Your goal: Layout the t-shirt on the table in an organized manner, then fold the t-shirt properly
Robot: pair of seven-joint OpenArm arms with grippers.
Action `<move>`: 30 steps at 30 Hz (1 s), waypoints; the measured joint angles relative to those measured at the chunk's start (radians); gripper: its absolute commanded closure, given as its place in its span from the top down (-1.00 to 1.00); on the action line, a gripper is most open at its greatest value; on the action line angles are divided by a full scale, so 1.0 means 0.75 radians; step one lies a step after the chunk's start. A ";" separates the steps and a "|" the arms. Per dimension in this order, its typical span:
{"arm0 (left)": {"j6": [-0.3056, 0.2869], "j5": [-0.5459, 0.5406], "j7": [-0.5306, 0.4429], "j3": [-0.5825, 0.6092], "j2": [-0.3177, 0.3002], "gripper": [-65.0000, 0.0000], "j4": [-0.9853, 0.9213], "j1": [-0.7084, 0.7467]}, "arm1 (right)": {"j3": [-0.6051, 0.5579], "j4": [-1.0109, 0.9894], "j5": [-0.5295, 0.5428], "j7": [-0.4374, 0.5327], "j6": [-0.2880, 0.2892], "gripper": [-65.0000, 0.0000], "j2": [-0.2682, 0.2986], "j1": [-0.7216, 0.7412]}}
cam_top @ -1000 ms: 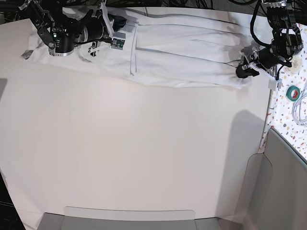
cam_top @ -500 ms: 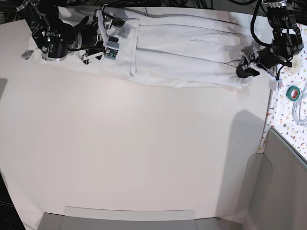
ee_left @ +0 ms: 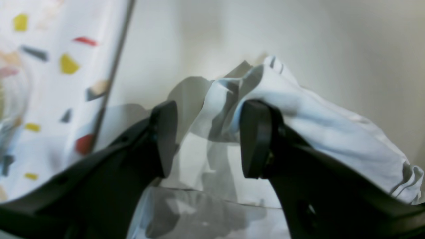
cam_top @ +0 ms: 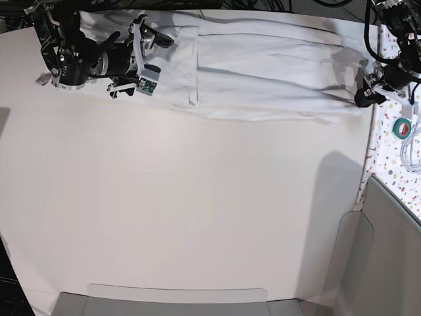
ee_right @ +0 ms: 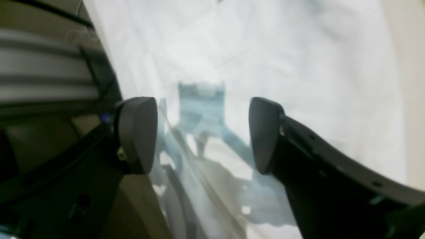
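Item 1, left claw [ee_left: 207, 139]: jaws spread. A bunched fold of the t-shirt [cam_top: 263, 66] lies draped over the right-hand finger [ee_left: 255, 139] and dips into the gap, but I see no pinch on it. In the base view this claw sits at the far right edge of the frame.

Item 2, right claw [ee_right: 202, 132]: jaws spread wide, nothing between them, white cloth lying below. In the base view it is at upper left.

Item 3, t-shirt: a long band along the top of the frame, folded lengthwise, on the counter [cam_top: 197, 210].

Handling note, my judgement: the step in hand looks like a release between folds. I would lift the left claw straight up so the draped fold slides off without being dragged, then take both ends evenly before bringing them together.

Count: claws, two. T-shirts, one. Counters, one. Speckled side strip [cam_top: 411, 161] at right, one. Tape roll [cam_top: 402, 126] on that strip, one that I can make out.
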 measured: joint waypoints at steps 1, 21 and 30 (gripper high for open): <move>0.000 0.001 -0.001 -0.006 0.000 -0.07 0.000 0.004 | 0.012 0.001 -0.001 0.001 0.000 0.31 -0.006 0.000; -0.004 0.006 0.006 -0.067 -0.001 -0.08 -0.156 0.059 | 0.044 -0.002 -0.007 -0.001 0.001 0.31 -0.027 0.022; -0.083 -0.079 -0.153 -0.081 -0.008 -0.08 -0.322 0.072 | 0.044 -0.003 -0.165 0.001 0.000 0.31 -0.025 0.003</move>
